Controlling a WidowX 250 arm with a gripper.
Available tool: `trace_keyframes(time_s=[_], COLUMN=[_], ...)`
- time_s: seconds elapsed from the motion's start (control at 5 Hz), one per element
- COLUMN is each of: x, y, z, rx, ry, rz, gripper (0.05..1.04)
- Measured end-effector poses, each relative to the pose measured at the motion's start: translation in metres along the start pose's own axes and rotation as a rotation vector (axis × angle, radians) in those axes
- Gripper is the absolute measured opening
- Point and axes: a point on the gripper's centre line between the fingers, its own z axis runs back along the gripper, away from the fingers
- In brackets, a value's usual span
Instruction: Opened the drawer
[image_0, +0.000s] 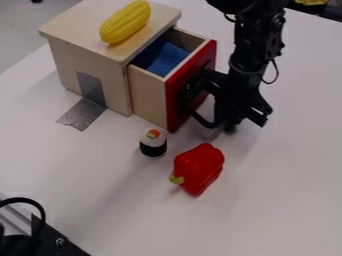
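Drawer (148, 95) of pale wood, red-fronted, is jutting towards the black mechanical tool (228, 116) beside it, whose grip I cannot tell

Looks down at a slant on the white table (294, 165) from pretty high up, fixed in place. Faces the taped side of the wooden box (67, 62), so catches the red drawer front (174, 102) at a sharp angle. Sits kinda mid-range, wide enough to get some floor (20, 40) too.
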Motion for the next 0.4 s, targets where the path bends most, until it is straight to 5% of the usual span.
trace_keyframes(time_s=[0.4], x=[0.0113], y=[-0.0175], z=[0.0095], rx=[-0.030], ry=[0.002], rz=[0.036], gripper=[0.181])
